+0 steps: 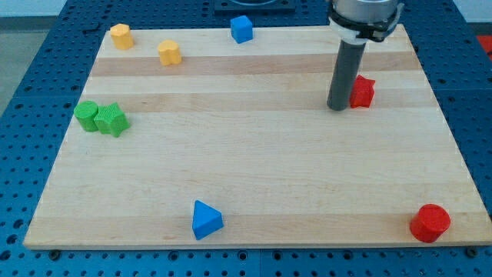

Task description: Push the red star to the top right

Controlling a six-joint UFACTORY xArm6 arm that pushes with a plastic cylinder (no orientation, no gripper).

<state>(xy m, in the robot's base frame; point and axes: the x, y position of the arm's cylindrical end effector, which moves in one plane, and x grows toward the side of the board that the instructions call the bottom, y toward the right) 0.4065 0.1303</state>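
Camera view: one wooden surface [254, 177] on a blue pegboard, seen from its bottom edge.
Gripper: none on this arm; it ends in a dark rod, so there is nothing to release or clench.
My tip [337, 108]: on the surface in the right half, nearer the top edge than the bottom.
Red star [362, 91]: just right of my tip, touching or almost touching the rod, and a little toward the top edge.
Key relation: the star lies to the right and slightly up from my tip, so the top right corner is beyond it on roughly the same line; I judge a push up and right would carry it there.
Star axis: too small to tell its orientation.
Other red block [430, 223]: bottom right corner, well apart.
Blue triangle [206, 219]: by the bottom edge.
Blue cube [241, 29]: on the top edge.
Two yellow blocks [169, 53]: top left corner.
Two green blocks [100, 118]: left edge, touching.
Containers: none.
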